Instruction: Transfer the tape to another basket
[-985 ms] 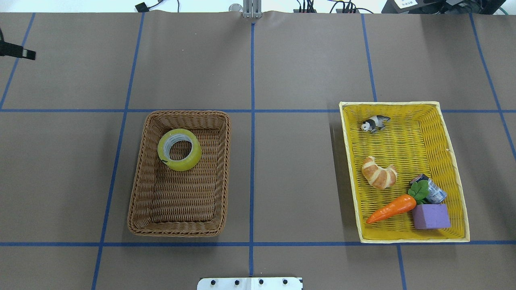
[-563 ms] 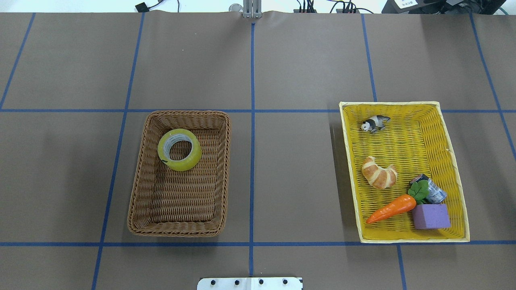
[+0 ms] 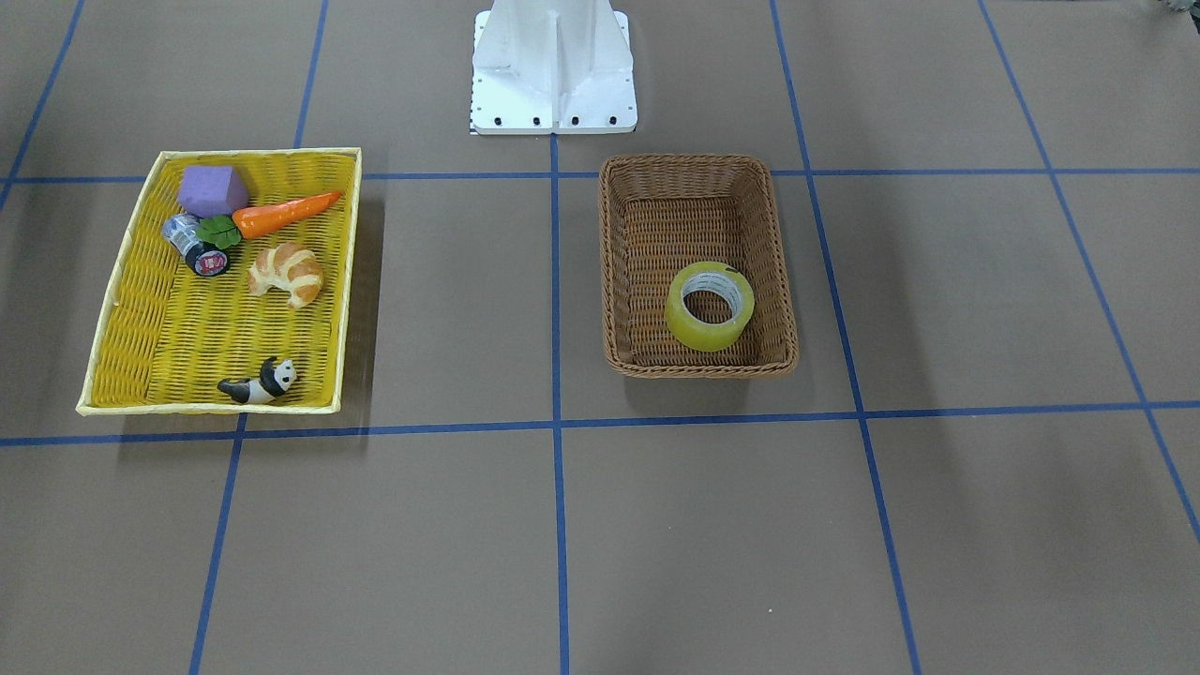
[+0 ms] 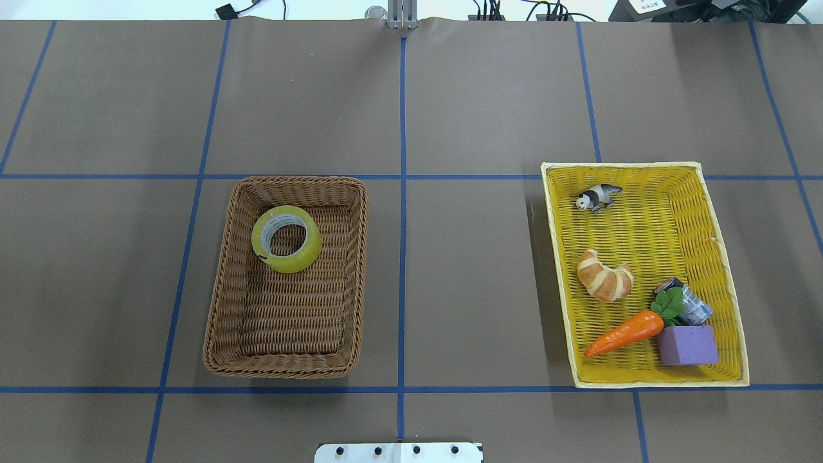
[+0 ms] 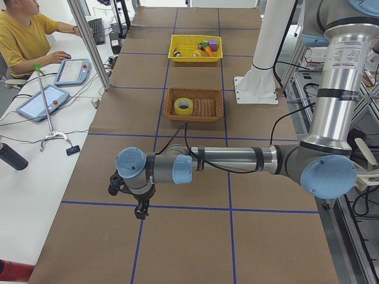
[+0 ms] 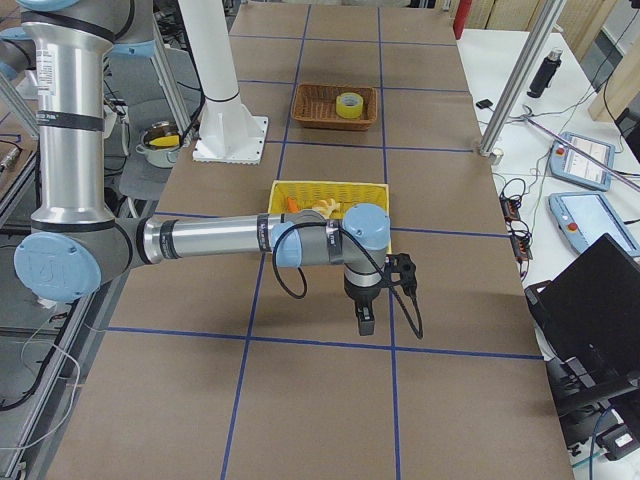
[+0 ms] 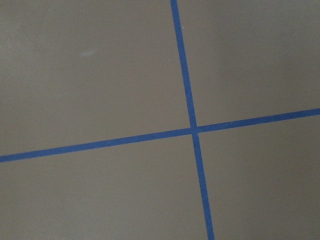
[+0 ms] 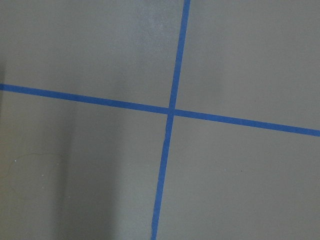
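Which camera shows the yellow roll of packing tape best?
Overhead exterior: the translucent yellow packing tape roll lies large and unblocked in the brown wicker basket. Front-facing shows it nearly as well; both side views show it small and far; wrist views show only table.

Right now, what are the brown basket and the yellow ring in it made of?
The basket looks like woven wicker or rattan, matte brown: strands cross over and under, and the rim is braided. The tape looks like glossy, see-through yellow plastic film wound into a roll; its pale grey-white core is probably cardboard, but I can't be sure.
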